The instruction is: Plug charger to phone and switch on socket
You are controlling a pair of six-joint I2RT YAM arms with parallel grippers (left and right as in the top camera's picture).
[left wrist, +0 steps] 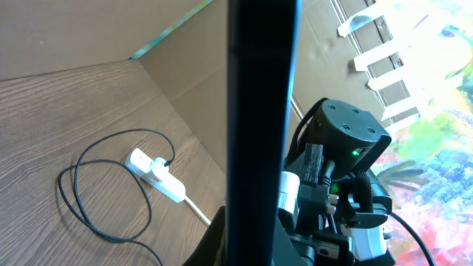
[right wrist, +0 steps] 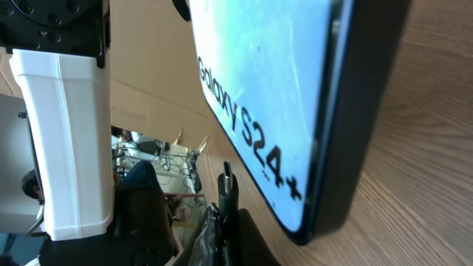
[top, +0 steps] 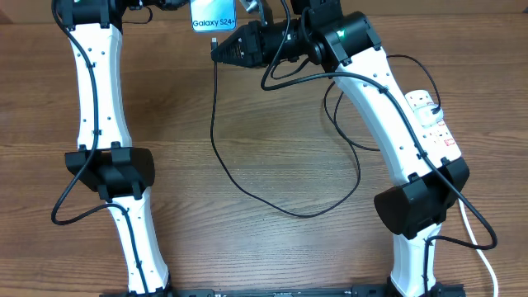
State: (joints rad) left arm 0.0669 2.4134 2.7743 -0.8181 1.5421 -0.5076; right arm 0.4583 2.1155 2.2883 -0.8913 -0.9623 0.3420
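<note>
The brown wood-grain table (top: 272,256) carries the whole scene, with the two white-and-black arms reaching toward its far edge. On the right side lies the socket, a white elongated power strip with a red-and-white label (top: 424,107), partly hidden under the right arm; neither claw is anywhere near its switches, so switching on is not yet done.

At the far centre is the phone, a slim rectangular smartphone with a light blue screen and black bezel (top: 213,15), showing "Galaxy S24+" near its short edge. The left gripper (top: 183,5) is closed, and since the left wrist view shows the phone edge-on straight down its middle, I judge it clamped on the phone.

The charger, a long thin black cable (top: 213,124), loops loosely across the table and rises to the right gripper (top: 219,51), which is closed on its free end. The small black connector tip (right wrist: 228,183) stands just beside the phone's short edge, apart from it, not inserted.

So both parts are grasped and nearly aligned; plugging in and the switch remain
</note>
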